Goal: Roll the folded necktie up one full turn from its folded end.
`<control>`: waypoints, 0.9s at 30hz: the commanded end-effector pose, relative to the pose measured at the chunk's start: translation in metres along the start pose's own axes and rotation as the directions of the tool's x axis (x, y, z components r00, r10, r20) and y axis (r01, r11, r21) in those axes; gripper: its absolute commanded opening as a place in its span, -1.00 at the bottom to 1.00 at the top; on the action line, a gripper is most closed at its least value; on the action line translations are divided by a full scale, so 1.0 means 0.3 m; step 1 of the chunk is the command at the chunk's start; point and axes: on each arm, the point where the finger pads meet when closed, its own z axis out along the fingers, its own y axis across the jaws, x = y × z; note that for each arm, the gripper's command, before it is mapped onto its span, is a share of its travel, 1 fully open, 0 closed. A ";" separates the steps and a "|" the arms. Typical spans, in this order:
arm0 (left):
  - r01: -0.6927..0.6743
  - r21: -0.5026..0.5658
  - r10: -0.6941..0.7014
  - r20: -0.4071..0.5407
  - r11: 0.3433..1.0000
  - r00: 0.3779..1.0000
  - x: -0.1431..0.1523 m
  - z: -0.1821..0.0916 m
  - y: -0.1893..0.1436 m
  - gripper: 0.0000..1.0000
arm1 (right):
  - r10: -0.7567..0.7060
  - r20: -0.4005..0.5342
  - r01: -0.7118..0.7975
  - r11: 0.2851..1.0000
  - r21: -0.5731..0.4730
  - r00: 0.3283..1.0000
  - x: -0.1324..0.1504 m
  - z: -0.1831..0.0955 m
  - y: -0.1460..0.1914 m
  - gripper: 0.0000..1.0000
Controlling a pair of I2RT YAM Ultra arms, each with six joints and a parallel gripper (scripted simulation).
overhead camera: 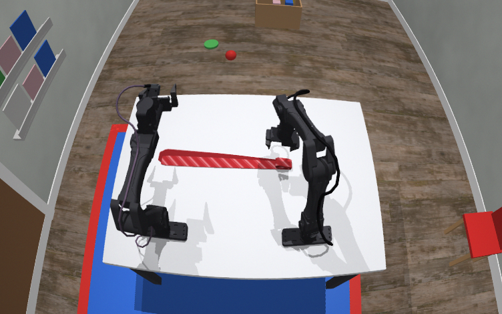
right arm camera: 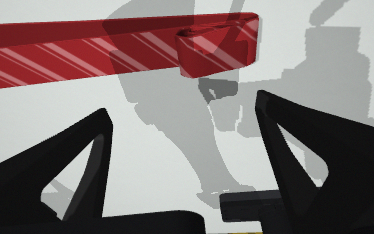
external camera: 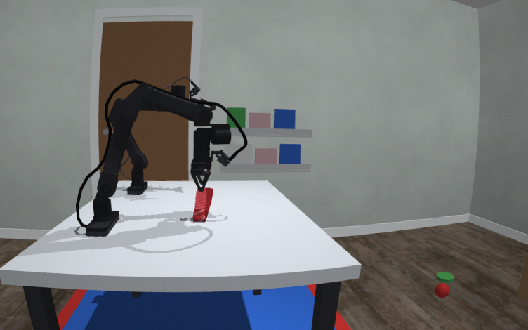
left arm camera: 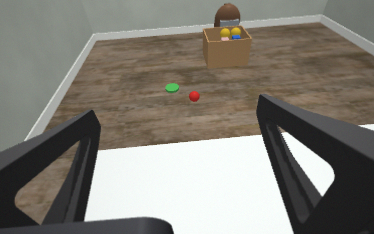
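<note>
The red striped necktie lies stretched out across the middle of the table. Its folded end is doubled over in a short flap on top, at the right in the top view, with a dark gap along one edge. A plain dark red strip shows along the tie's far side. My right gripper is open and empty, pointing down above the table beside the folded end. My left gripper is open and empty, raised near the table's far left, away from the tie.
The white table carries both arm bases near its front edge. Arm shadows fall across the tie's folded end. A red ball, a green disc and a cardboard box are on the floor beyond.
</note>
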 end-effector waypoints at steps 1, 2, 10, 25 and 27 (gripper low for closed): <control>0.013 0.000 -0.013 0.041 1.000 0.999 -0.063 -0.011 0.007 1.00 | -0.009 0.044 0.010 1.000 -0.021 0.999 -0.010 -0.032 0.007 0.81; 0.013 0.000 -0.013 0.041 1.000 0.999 -0.063 -0.011 0.007 1.00 | -0.009 0.044 0.010 1.000 -0.021 0.999 -0.010 -0.032 0.007 0.81; 0.013 0.000 -0.013 0.041 1.000 0.999 -0.063 -0.011 0.007 1.00 | -0.009 0.044 0.010 1.000 -0.021 0.999 -0.010 -0.032 0.007 0.78; 0.013 0.000 -0.013 0.041 1.000 0.999 -0.063 -0.011 0.007 1.00 | -0.009 0.044 0.009 1.000 -0.002 0.999 -0.009 -0.022 -0.007 0.79; 0.013 0.000 -0.013 0.041 1.000 0.999 -0.063 -0.011 0.007 1.00 | -0.009 0.044 0.009 1.000 0.001 0.999 -0.009 -0.021 -0.009 0.79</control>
